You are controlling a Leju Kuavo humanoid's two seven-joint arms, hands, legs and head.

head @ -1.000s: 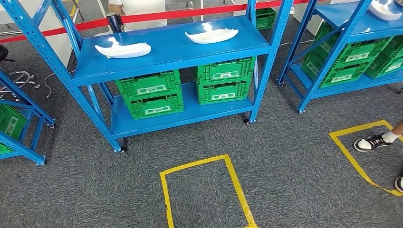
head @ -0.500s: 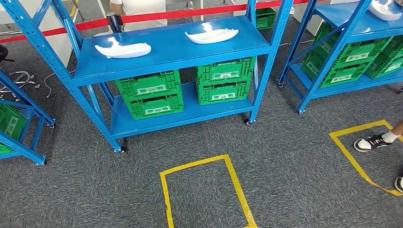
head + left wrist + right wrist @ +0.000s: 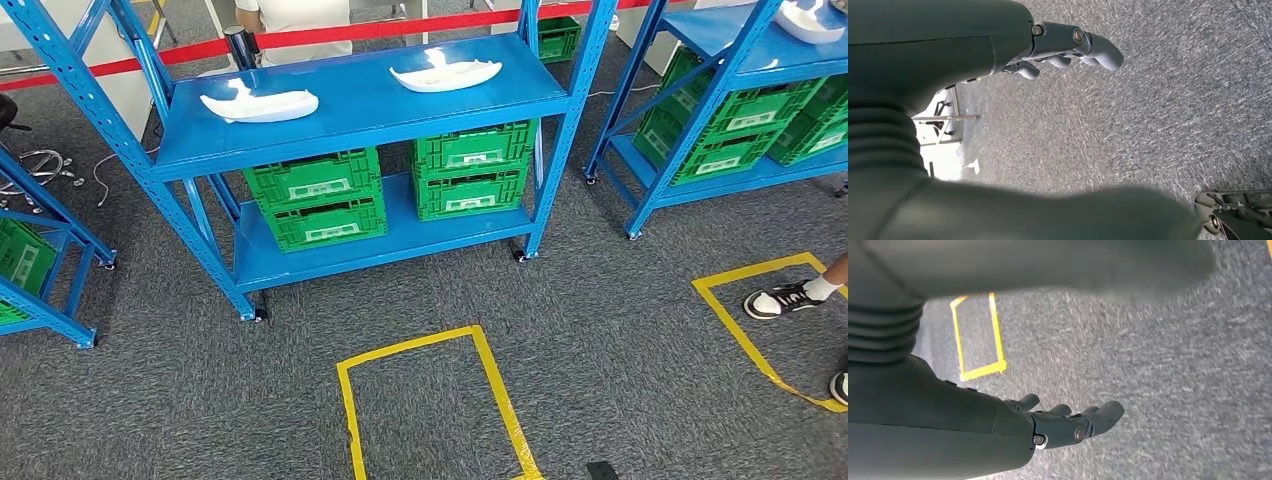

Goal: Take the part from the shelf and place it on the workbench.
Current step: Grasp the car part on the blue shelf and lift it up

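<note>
On the blue shelf (image 3: 350,110), left to right, two white parts (image 3: 259,104) (image 3: 445,73) lie flat within reach. The left hand (image 3: 1068,47) and right hand (image 3: 1068,422) hang empty, fingers loosely apart.

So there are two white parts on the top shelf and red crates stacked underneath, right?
Not quite. The head view shows two white parts on the top shelf, but the crates underneath are green, not red.
</note>
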